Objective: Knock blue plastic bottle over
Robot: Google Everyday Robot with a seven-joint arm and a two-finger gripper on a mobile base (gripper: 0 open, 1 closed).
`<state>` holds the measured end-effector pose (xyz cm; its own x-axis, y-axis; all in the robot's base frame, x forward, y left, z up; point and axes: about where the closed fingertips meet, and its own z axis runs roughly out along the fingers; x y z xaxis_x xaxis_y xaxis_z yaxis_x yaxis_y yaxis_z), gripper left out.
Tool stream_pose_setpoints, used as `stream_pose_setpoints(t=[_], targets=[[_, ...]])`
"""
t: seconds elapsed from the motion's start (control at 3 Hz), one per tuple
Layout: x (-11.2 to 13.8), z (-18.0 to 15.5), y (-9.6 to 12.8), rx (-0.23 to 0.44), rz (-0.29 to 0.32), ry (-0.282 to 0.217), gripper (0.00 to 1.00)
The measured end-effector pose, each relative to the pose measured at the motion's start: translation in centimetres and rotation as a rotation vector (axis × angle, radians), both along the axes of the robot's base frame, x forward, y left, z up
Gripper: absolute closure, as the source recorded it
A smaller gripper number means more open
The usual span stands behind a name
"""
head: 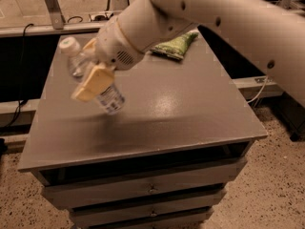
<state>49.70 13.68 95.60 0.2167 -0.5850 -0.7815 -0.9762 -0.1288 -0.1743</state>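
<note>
Toward the 9 o'clock side of the desk [190, 113], the blue plastic bottle [109, 100] leans steeply, its white cap pointing to 10 o'clock and its base toward 4 o'clock; whether the base touches the top I cannot tell. The gripper [90, 75] sits over its middle, jaws clenched on the bottle. A green snack bag [175, 46] lies near the 12 o'clock edge — well apart from the bottle

A green bag [175, 46], probably snacks, lies on the grey cabinet [190, 109].
</note>
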Motion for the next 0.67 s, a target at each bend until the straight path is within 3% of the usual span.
stream_pose_setpoints(t=[0.33,0.67], targets=[[4.1,1.4,-7.7,-0.197,-0.060,-0.122,1.00],[5.8,0.6,-11.6,-0.368,-0.084,-0.191,1.00]])
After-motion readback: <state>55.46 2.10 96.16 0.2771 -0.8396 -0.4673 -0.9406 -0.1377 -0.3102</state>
